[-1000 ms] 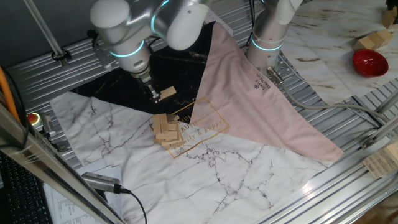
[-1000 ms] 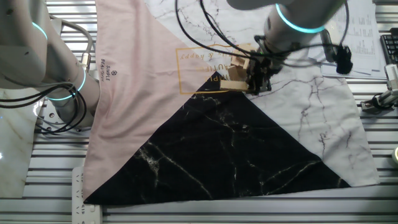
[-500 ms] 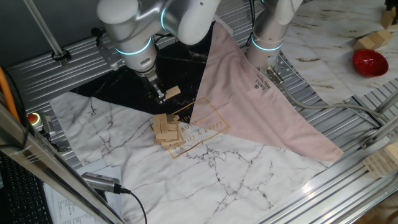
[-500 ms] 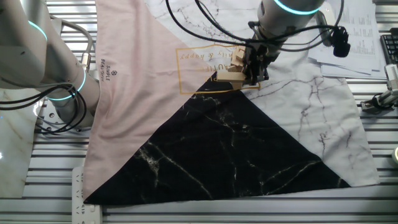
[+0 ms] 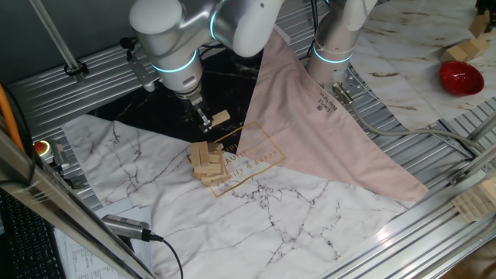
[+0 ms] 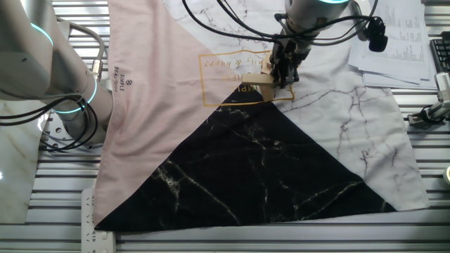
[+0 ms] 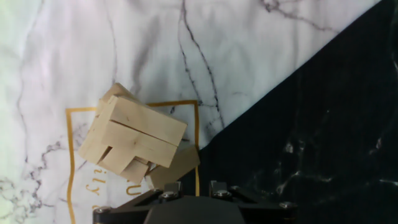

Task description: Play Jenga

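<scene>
The Jenga tower [image 5: 207, 163] is a short stack of tan wooden bars in crosswise layers, standing on the white marble cloth by the gold-printed square. In the hand view the tower [image 7: 134, 140] shows from above, left of centre. My gripper [image 5: 205, 122] hangs just behind and above the tower, shut on a single tan Jenga bar [image 5: 220, 118] that sticks out to one side. The bar [image 7: 174, 165] shows right at the fingers in the hand view. In the other fixed view the gripper [image 6: 281, 76] covers most of the tower, and the bar [image 6: 261, 86] pokes out to its left.
A pink cloth [image 5: 325, 124] and a black marble cloth [image 6: 267, 169] overlap the white marble cloth [image 5: 294, 217]. A second arm's base [image 5: 333, 46] stands behind. A red object [image 5: 461, 77], wooden wedges [image 5: 465, 50] and a pale ridged block [image 5: 474, 203] lie at the right.
My gripper has carried the bar a little to the right in the first fixed view, and up and left toward the tower in the other. The tower has not moved.
</scene>
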Controlling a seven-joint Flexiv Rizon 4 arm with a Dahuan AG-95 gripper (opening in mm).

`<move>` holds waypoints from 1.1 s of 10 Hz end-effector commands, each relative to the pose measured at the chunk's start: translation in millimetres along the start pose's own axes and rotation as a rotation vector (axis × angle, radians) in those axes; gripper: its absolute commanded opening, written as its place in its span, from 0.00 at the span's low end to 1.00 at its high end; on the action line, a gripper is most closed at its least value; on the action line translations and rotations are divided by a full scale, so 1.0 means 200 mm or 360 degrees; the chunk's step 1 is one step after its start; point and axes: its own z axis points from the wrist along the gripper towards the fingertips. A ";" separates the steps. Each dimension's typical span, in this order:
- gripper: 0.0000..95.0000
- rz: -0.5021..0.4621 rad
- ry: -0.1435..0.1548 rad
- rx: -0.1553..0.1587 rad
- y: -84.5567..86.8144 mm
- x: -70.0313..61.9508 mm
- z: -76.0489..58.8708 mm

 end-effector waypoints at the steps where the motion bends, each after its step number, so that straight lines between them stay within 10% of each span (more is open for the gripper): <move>1: 0.40 -0.0009 0.0000 0.0001 0.00 0.00 0.00; 4: 0.60 -0.0015 0.0002 0.0002 0.00 0.00 0.00; 5: 0.40 -0.0013 0.0003 -0.0003 0.00 0.00 0.00; 8: 0.40 0.0053 0.0014 -0.0010 0.06 -0.01 -0.02; 10: 0.00 0.0134 0.0018 -0.0007 0.13 -0.02 -0.03; 11: 0.00 0.0150 0.0018 -0.0007 0.14 -0.03 -0.03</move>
